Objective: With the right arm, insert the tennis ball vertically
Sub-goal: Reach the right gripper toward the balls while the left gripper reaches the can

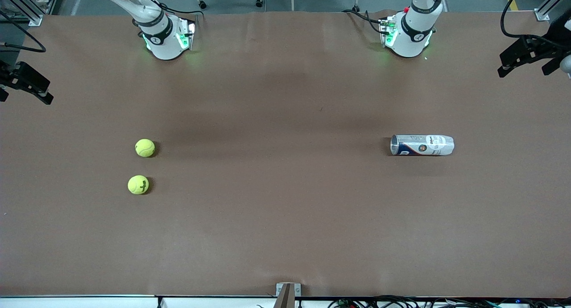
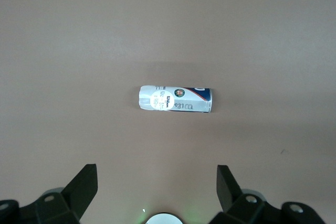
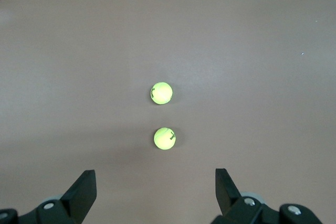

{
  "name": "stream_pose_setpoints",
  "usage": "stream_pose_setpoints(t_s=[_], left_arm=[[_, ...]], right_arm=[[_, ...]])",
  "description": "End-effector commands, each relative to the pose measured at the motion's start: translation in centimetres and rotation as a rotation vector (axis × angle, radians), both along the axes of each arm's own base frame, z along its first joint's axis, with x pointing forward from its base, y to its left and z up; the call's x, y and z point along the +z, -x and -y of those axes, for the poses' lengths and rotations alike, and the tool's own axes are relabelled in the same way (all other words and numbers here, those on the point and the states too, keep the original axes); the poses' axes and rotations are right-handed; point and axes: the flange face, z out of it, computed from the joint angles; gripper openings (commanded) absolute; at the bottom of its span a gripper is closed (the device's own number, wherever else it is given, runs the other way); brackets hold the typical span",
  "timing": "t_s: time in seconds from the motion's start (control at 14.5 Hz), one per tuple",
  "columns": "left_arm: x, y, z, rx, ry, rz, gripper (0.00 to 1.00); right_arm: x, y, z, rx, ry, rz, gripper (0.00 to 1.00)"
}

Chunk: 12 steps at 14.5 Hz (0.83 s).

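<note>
Claws left [image 2: 156, 184] and right [image 3: 155, 184] gape; two balls [image 1: 145, 148] [image 1: 138, 184], one can [image 1: 422, 145].

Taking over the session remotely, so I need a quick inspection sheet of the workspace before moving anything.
Surface: brown table, flat.
Job's things: two tennis balls toward the right arm's end; ball can lying on its side toward the left arm's end.
Clutter: nothing seen.
Grippers: left end effector open, high over the can; right end effector open, high over the balls.
Cables: bundle along the table's near edge.
Surroundings: metal frames at the corners.
</note>
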Motion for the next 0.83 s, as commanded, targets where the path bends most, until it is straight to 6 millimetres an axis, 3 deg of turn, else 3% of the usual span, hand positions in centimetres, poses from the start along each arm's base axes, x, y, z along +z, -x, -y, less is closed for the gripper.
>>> stream_pose_setpoints(t_s=[0.0,0.14,0.48,0.62,0.76], left_arm=[[0.2,0.2,0.1,-0.007,-0.020,-0.005,1.00],[0.2,0.1,0.3,-0.010,-0.006,-0.004,1.00],[-2.1,-2.0,0.6,-0.004,-0.016,-0.040,1.00],[-2.5,-2.0,0.3,0.001,-0.015,-0.051,1.00],[-3.2,-2.3,-1.3,0.029,-0.018,-0.049,1.00]], right_arm=[[0.5,0.2,0.3,-0.016,0.010,0.007,1.00],[0.5,0.2,0.3,-0.016,0.010,0.007,1.00],[0.3,0.1,0.4,-0.018,0.010,0.006,1.00],[-0.4,-0.5,0.3,-0.017,0.007,-0.003,1.00],[-0.7,-1.1,0.4,-0.017,0.006,0.019,1.00]])
